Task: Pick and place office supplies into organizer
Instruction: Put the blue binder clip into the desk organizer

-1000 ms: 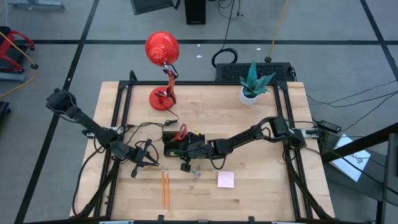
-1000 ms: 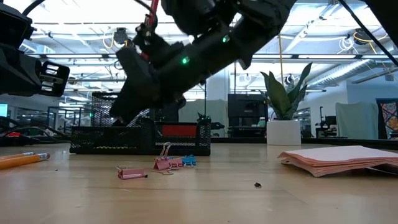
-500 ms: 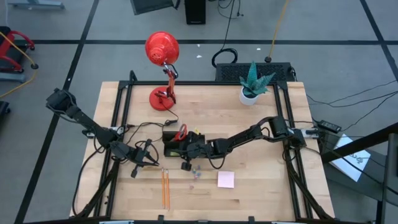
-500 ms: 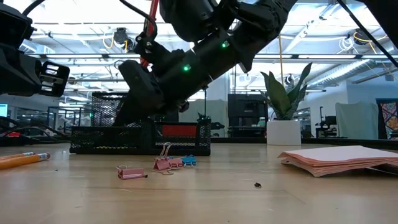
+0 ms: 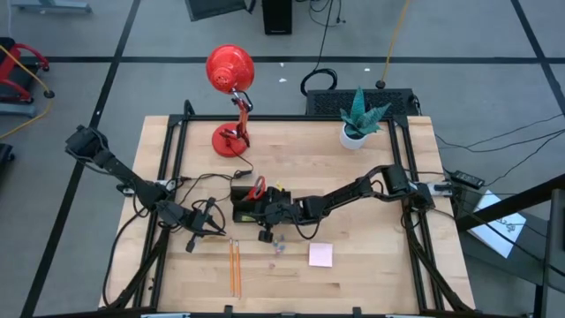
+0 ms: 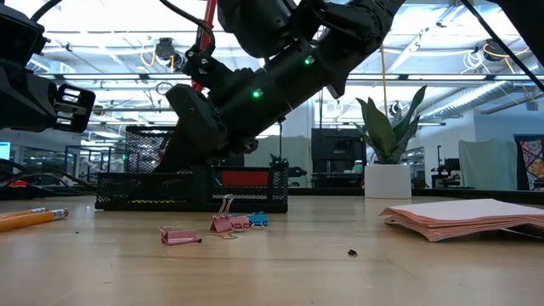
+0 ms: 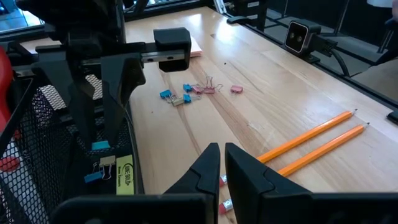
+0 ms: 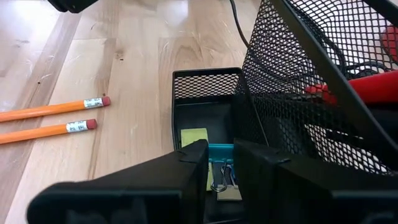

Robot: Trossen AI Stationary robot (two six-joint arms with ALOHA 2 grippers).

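The black mesh organizer (image 5: 245, 210) stands mid-table with red-handled scissors (image 5: 256, 188) upright in its tall part. My right gripper (image 8: 221, 155) hovers over its low compartment (image 8: 205, 81), shut on a blue binder clip (image 8: 221, 151). A yellow piece (image 8: 194, 137) lies in that compartment. Loose clips (image 6: 229, 223), two orange pencils (image 5: 235, 268) and a pink sticky pad (image 5: 320, 255) lie on the table nearer the front edge. My left gripper (image 7: 222, 163) waits shut, left of the organizer and above the pencils' eraser ends. My right gripper pinches the blue clip's body (image 7: 99, 146) between its two fingers. They slant down from the table's right side. The clip is lifted clear above the floor of the organizer's low compartment, and its wire handles (image 8: 221, 177) hang under it.
A red desk lamp (image 5: 231, 79) stands at the far left and a potted plant (image 5: 357, 119) at the far right. Cables (image 5: 207, 181) trail left of the organizer. Bare wood lies between the sticky pad and the right rail.
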